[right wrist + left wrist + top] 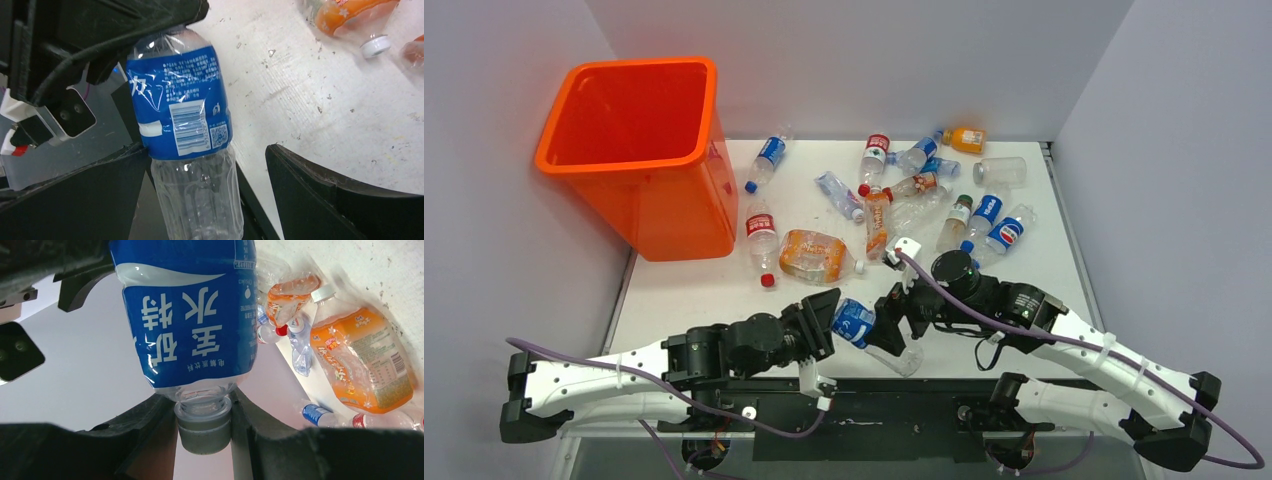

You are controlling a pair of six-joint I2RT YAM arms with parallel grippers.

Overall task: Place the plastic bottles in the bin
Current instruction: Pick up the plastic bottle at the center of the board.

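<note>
My left gripper point(829, 318) is shut on the grey cap and neck of a clear bottle with a blue label point(856, 322), held above the table's near edge. In the left wrist view the cap sits pinched between the fingers at the gripper point(204, 425), with the label point(190, 315) above. My right gripper point(894, 328) is open around the bottle's clear base end; in the right wrist view point(207, 192) the bottle point(180, 115) lies by one finger, well apart from the other. The orange bin point(624, 160) stands at the far left. Several bottles lie scattered on the table.
An orange-tinted crushed bottle point(816, 255) and a red-labelled bottle point(762, 238) lie just right of the bin. More bottles cluster at the back right, among them Pepsi-labelled ones point(999, 235). Grey walls enclose the table on three sides.
</note>
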